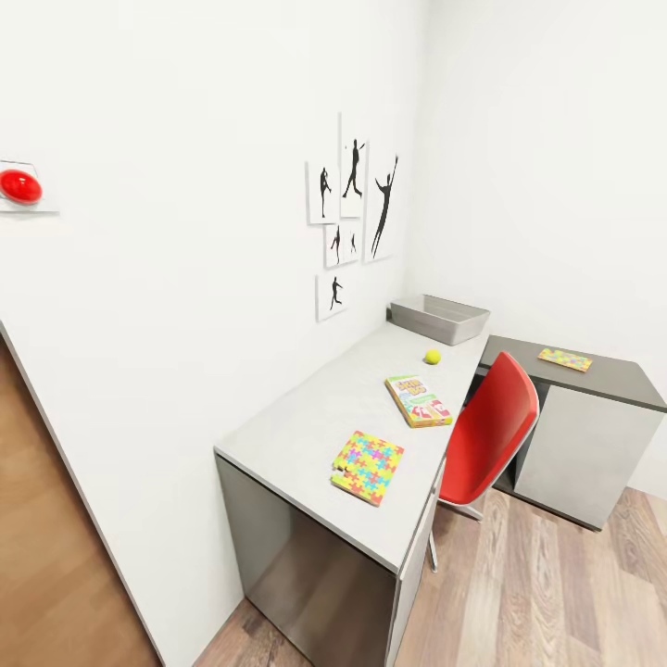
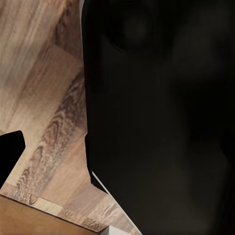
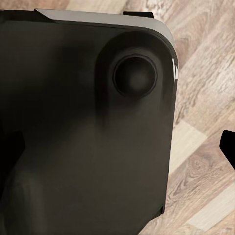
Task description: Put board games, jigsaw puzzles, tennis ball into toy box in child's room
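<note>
Facing the desk in the child's room; can't tell either gripper's state, wrist views show dark robot body over the wood floor (image 2: 44,112).
Near to far on the tabletop (image 1: 306,417): jigsaw puzzle (image 1: 368,466), SKIP-BO board game (image 1: 419,400), tennis ball (image 1: 433,357), grey toy box (image 1: 439,318) at the far end. Second puzzle (image 1: 565,359) on the lower dark wing, red chair (image 1: 488,432) in front.

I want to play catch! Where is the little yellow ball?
In the head view, the tennis ball sits on the light-grey table, between the grey toy box and the board game.
</note>
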Controlling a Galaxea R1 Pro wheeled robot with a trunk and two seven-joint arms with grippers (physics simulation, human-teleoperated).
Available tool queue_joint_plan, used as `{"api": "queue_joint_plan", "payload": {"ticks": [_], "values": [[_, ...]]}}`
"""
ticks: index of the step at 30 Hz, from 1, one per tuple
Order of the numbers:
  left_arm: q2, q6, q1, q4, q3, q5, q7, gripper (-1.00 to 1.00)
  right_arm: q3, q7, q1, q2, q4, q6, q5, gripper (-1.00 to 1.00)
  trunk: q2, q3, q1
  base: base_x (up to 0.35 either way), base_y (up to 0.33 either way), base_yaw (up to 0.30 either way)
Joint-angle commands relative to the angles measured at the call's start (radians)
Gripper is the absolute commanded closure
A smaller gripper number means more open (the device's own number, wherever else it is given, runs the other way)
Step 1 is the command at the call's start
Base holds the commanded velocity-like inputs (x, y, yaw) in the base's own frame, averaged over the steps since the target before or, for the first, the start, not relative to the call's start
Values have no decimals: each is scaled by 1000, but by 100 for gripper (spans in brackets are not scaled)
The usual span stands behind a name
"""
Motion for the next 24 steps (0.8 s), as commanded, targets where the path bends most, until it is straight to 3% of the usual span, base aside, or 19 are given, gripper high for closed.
{"api": "queue_joint_plan", "payload": {"ticks": [1, 24], "values": [[0, 0, 0, -1, 0, 0, 0, -100, 0, 0, 0, 0, 0, 0, 0, -100, 0, -1, 0, 0, 0, 0], [3, 0, 0, -1, 0, 6, -3, -100, 1, -4, -12, 0, -7, 0, 0, -100, 0, -1, 0, 0, 0, -5]]}}
